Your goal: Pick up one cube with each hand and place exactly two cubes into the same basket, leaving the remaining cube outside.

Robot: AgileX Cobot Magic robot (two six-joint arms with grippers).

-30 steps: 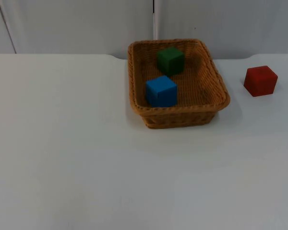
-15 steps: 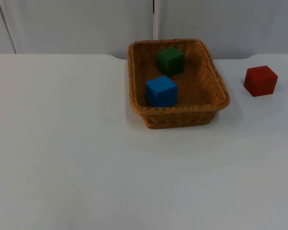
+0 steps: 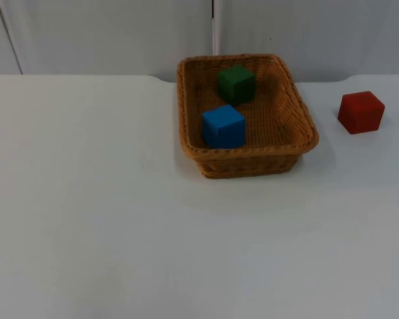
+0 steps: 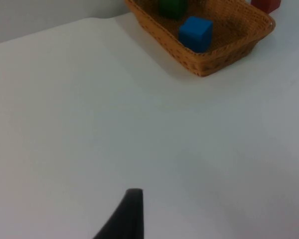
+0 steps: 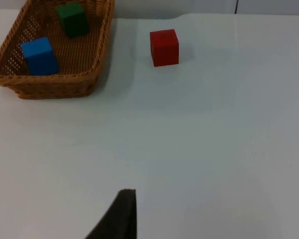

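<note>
You see the basket (image 3: 306, 133) at upper center holding the blue cube (image 3: 223, 125) and green cube (image 3: 237, 83); the red cube (image 3: 360, 111) sits well apart at upper right. You cannot tell either gripper's jaw state.

The left claw (image 4: 125, 219), sitting well apart from the wicker basket (image 4: 229, 50) over the white counter (image 4: 89, 124), is showing as a plain matte black wedge that is broadening at its base and narrowing to a blunt, squared-off tip. The right claw (image 5: 120, 216), also well apart from the basket, is looking much the same: a smooth, dark black blade, slanting along one edge and carrying no visible screws or markings.
</note>
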